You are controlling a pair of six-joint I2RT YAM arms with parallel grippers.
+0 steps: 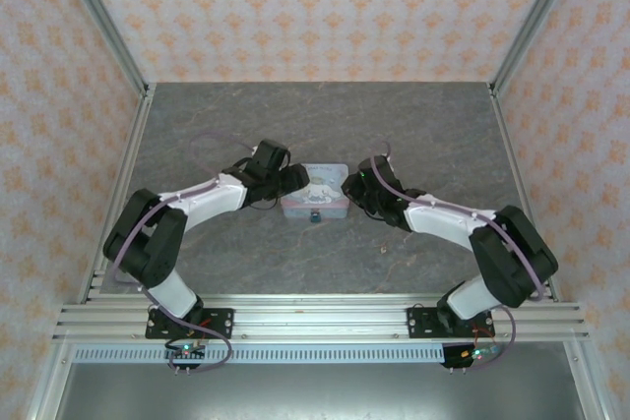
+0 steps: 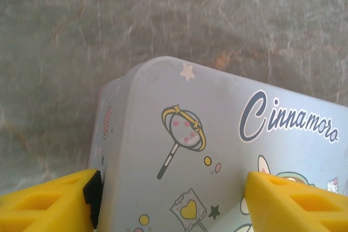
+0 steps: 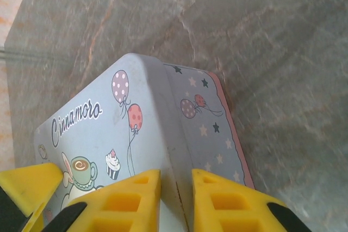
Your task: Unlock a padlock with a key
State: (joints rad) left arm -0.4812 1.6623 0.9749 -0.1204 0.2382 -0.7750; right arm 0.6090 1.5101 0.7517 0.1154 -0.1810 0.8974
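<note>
Looking down from the top camera, I'm seeing the padlock (image 1: 315,215) hanging on the latch at the near side of the cartoon tin (image 1: 320,191), the side facing the arm bases. The arms are reaching in at the tin from either end, so the padlock is hanging between the two grippers and a bit nearer the bases than either one. The left gripper (image 2: 173,186) is standing wide apart. One yellow finger (image 2: 49,205) is sitting just beside the tin's side wall and the other is hanging over the lid. The right gripper (image 3: 176,180) is looking pinched nearly together on the tin's edge at the other end, with the rim showing in the slim gap. Neither gripper is touching the padlock.
</note>
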